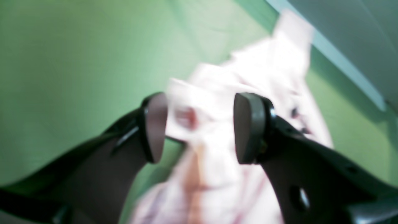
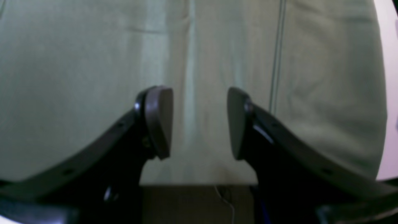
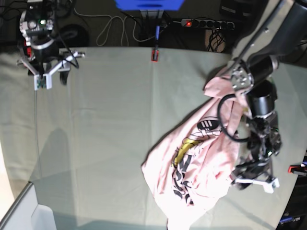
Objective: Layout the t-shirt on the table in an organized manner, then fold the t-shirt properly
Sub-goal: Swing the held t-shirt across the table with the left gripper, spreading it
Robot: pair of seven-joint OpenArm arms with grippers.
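The pale pink t-shirt [image 3: 206, 167] lies crumpled on the right half of the table [image 3: 105, 124], with black lettering and a yellow patch showing. My left gripper [image 3: 242, 175] hangs over the shirt's right edge. In the left wrist view the left gripper [image 1: 199, 127] is open, and the blurred t-shirt [image 1: 217, 93] shows between and beyond its pads on the green table [image 1: 62, 62]. My right gripper [image 3: 48, 76] is at the far left corner, away from the shirt. In the right wrist view the right gripper [image 2: 199, 123] stands open over bare table [image 2: 77, 62].
A red clamp [image 3: 154, 55] sits on the table's far edge and another [image 3: 295, 168] at the right edge. A power strip [image 3: 206, 22] and cables lie beyond the far edge. A white box corner [image 3: 29, 215] shows at the bottom left.
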